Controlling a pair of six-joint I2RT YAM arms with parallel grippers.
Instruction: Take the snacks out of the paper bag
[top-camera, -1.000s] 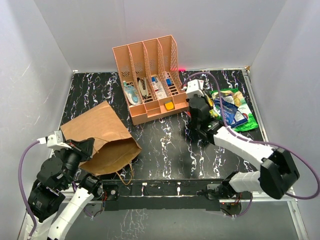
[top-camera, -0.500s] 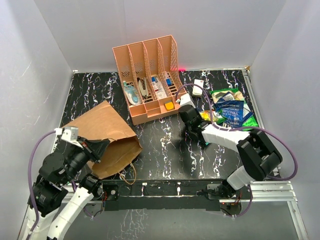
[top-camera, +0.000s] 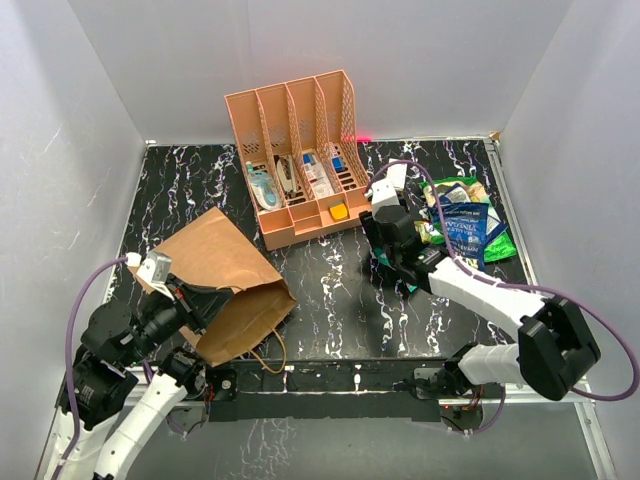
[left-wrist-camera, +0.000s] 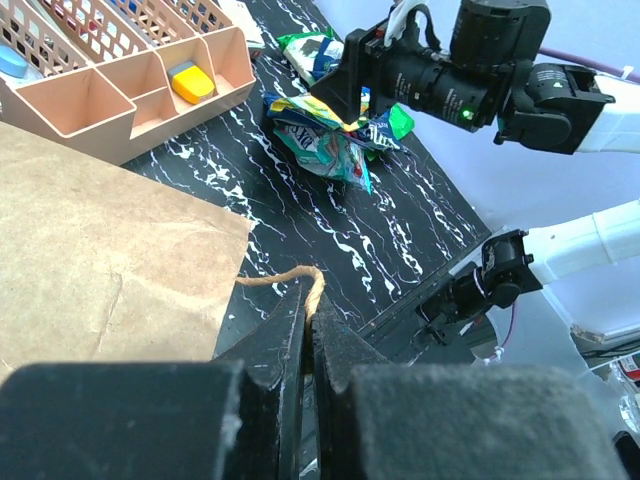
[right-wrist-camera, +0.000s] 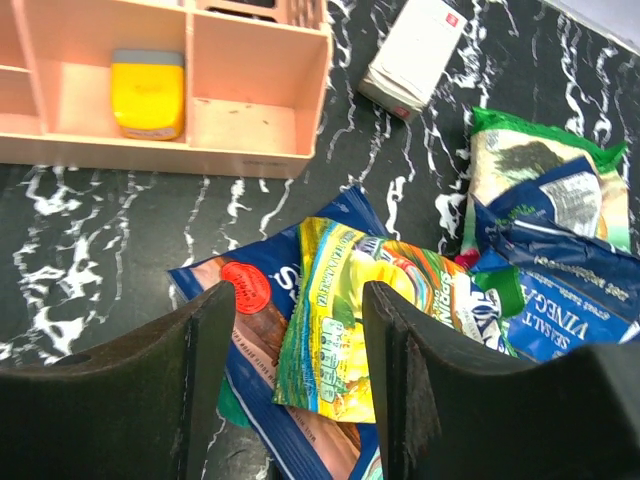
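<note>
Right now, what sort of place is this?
Probably a staged robot test cell: plain white panels box in a black marbled tabletop, the left arm and right arm are bolted at its near edge, and a paper bag lies as a prop.

Open tabletop centre, rack behind, snacks right

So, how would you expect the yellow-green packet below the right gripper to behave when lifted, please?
Probably floppy: the yellow-green packet is creased, draped over a blue packet. Its glossy film looks slippery. Likely light, so the open right gripper may drag neighbours.
</note>
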